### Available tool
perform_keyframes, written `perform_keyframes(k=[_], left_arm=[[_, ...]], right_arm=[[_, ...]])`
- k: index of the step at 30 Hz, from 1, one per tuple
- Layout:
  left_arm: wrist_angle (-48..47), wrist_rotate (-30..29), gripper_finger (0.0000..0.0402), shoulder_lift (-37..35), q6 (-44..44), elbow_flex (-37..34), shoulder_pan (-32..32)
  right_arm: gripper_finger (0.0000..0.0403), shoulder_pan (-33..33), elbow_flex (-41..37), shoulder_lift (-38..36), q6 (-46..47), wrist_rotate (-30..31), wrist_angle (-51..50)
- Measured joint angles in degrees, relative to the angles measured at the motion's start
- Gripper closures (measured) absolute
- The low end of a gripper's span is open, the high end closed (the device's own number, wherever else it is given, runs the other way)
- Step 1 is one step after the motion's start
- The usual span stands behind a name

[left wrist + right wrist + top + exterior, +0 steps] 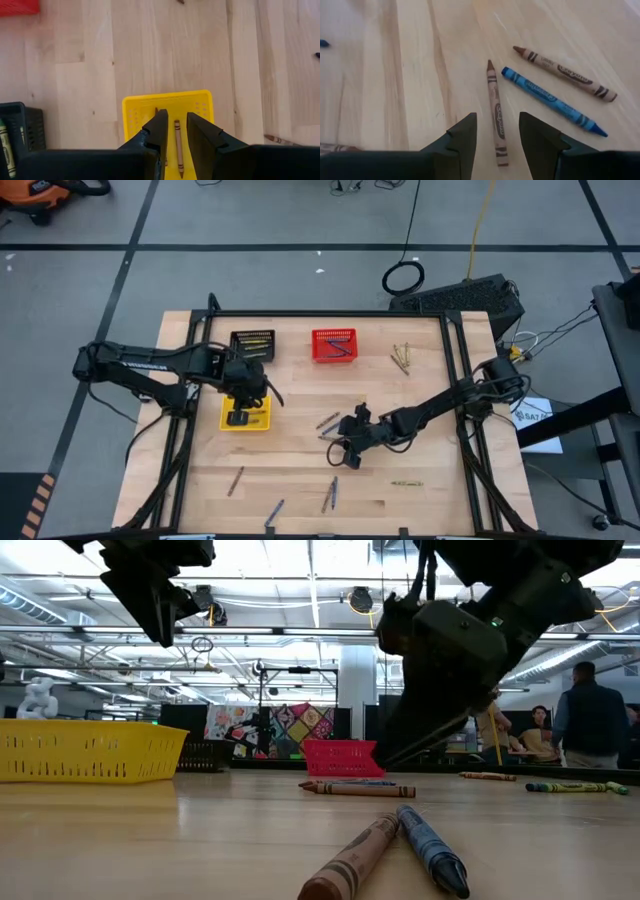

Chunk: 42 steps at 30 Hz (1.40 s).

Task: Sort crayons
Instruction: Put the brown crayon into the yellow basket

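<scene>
Three crayons [540, 85] lie on the desk [300, 480] just ahead of the right gripper [497, 145], open and empty, the brown one [496, 115] lengthwise between its jaws, while the left gripper [174, 142] hangs part-open and empty over the yellow basket [135, 107].

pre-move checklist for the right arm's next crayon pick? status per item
1. Right gripper open: ok.
2. Brown wax crayon lined up between its fingers: ok.
3. Blue wax crayon apart from the brown one: ok, though close.
4. Fingers down at the wooden table: cannot tell.
5. Left gripper empty over the yellow plastic basket: ok, a brown crayon lies inside.
6. Arms apart: ok.
</scene>
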Motion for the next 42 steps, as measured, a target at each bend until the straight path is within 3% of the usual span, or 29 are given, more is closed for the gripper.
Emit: perform_keyframes(k=[13,21,35,42], left_arm=[[0.1,-0.3,0.0333,0.0,0.1,0.0,0.0],[0.1,-0.3,0.0333,0.0,0.1,0.0,0.0],[0.2,-0.3,0.0333,0.0,0.6,0.0,0.0],[0.2,-0.3,0.0333,0.0,0.6,0.0,0.0]], right_arm=[[0.0269,0.3,0.0,2.0,-0.1,-1.2,-2.6],[0.0289,-0.2,0.0,2.5,-0.4,-1.2,-4.9],[0.0364,-0.6,0.1,2.8,-2.9,-1.1,-7.1],[0.0398,-1.0,0.1,2.8,-6.4,-5.1,-9.2]])
